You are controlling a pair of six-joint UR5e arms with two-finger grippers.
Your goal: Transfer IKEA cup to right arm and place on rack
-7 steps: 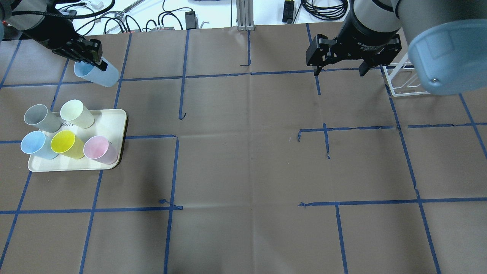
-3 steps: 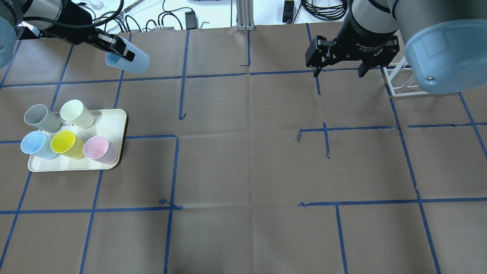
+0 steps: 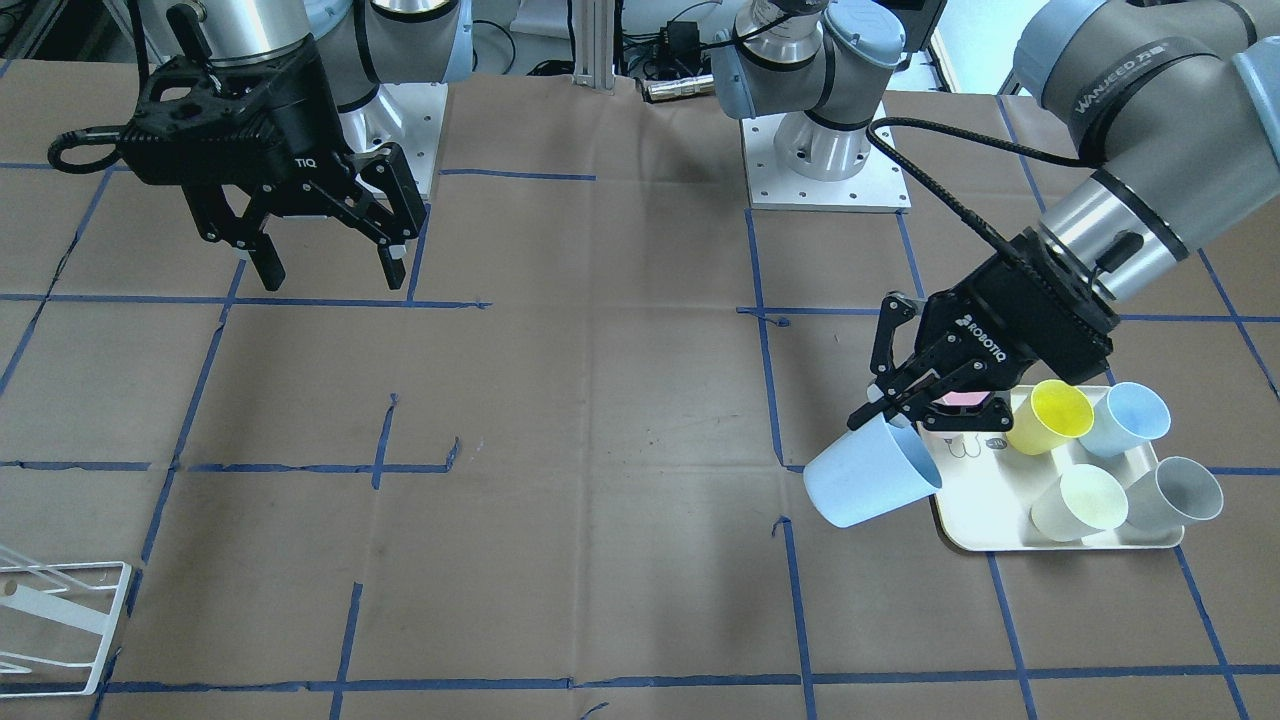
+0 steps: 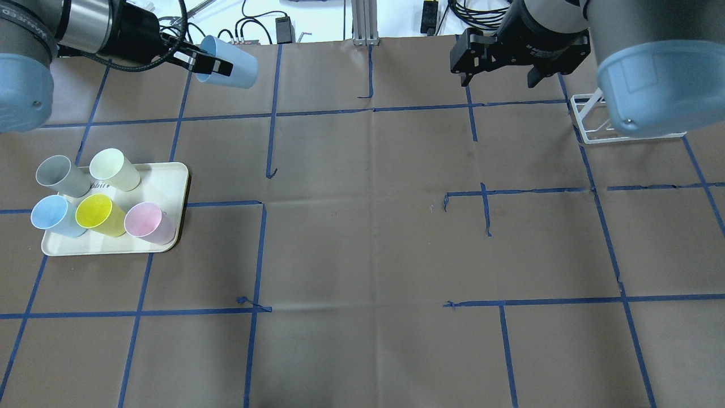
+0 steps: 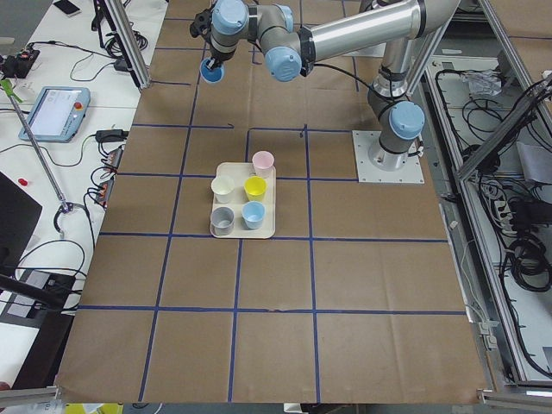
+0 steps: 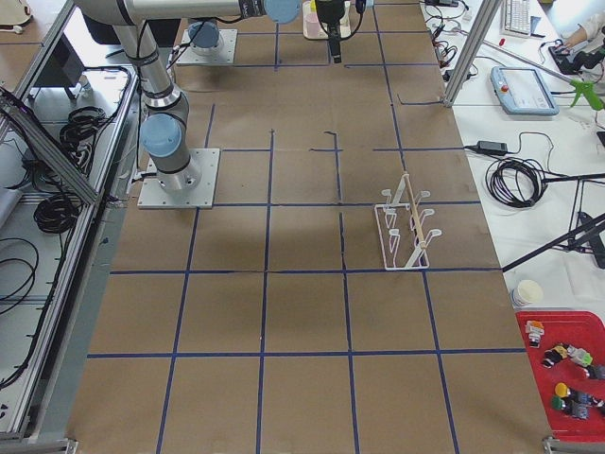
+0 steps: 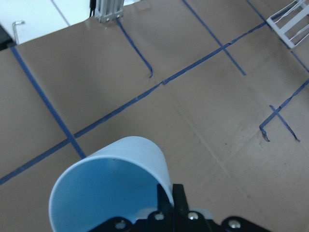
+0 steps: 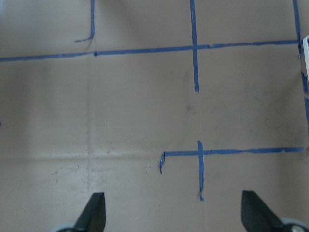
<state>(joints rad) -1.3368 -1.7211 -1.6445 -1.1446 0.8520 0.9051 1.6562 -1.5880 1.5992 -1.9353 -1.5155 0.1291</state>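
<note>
My left gripper point(image 4: 208, 63) is shut on the rim of a light blue cup point(image 4: 231, 69) and holds it tilted above the table's far left. The gripper point(image 3: 915, 408) and cup point(image 3: 868, 482) also show in the front view, beside the tray. The left wrist view looks into the cup's open mouth point(image 7: 108, 191). My right gripper point(image 4: 501, 85) is open and empty, raised over the far right; it also shows in the front view point(image 3: 332, 272) and in its wrist view point(image 8: 174, 212). The white wire rack point(image 4: 589, 123) stands at the far right, partly behind my right arm.
A cream tray point(image 4: 173, 184) at the left holds several upright cups: grey point(image 4: 55, 173), pale green point(image 4: 110, 166), blue point(image 4: 50, 213), yellow point(image 4: 97, 212), pink point(image 4: 146, 221). Blue tape lines grid the brown table. Cables lie beyond the far edge.
My left gripper has carried the blue cup to the right and toward the far edge. My right gripper has shifted slightly toward the far edge and stayed open.
</note>
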